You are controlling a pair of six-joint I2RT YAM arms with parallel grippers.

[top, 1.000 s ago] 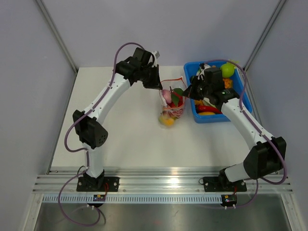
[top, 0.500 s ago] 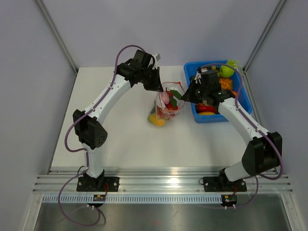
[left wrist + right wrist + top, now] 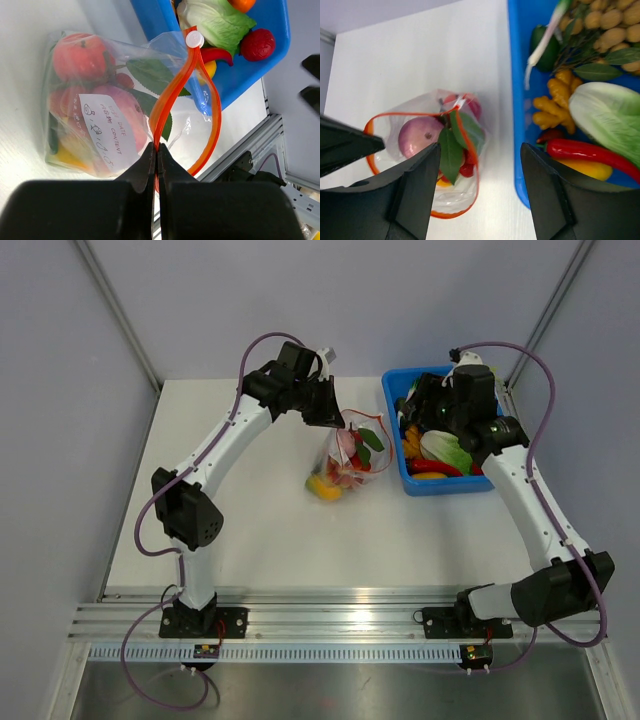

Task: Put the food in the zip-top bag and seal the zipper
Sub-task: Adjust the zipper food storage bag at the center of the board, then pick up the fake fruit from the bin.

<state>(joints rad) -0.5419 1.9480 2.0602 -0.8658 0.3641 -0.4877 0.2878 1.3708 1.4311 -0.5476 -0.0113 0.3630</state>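
Top external view: bag (image 3: 342,455) is lying on the table (image 3: 250,530), just left of the bin (image 3: 392,445), with its mouth end raised toward the back.
Bag: clear plastic is crinkling around its load; a white label (image 3: 112,130) with handwriting is facing the left wrist camera.
Zipper (image 3: 172,95): the orange strip is standing unsealed, its two halves bowing apart into a loop, with the white slider (image 3: 194,39) sitting at the far end.
Food (image 3: 80,55): several pieces are sitting inside the bag, among them a red round one, a purple onion (image 3: 417,136), green leaves (image 3: 451,150) and a yellow piece at the bottom.
Left gripper (image 3: 156,150): jaws are pressing together on the near end of the zipper, holding up that side of the mouth.
Right gripper (image 3: 479,150): fingers are standing wide apart and holding nothing; it is hanging above the bin's left wall, with the bag mouth showing between the fingers in the wrist view.
Bin: more food is lying inside, including a lettuce (image 3: 607,117), a red chilli (image 3: 590,152) and ginger (image 3: 552,112).
Table: the white surface is carrying both bag and bin.
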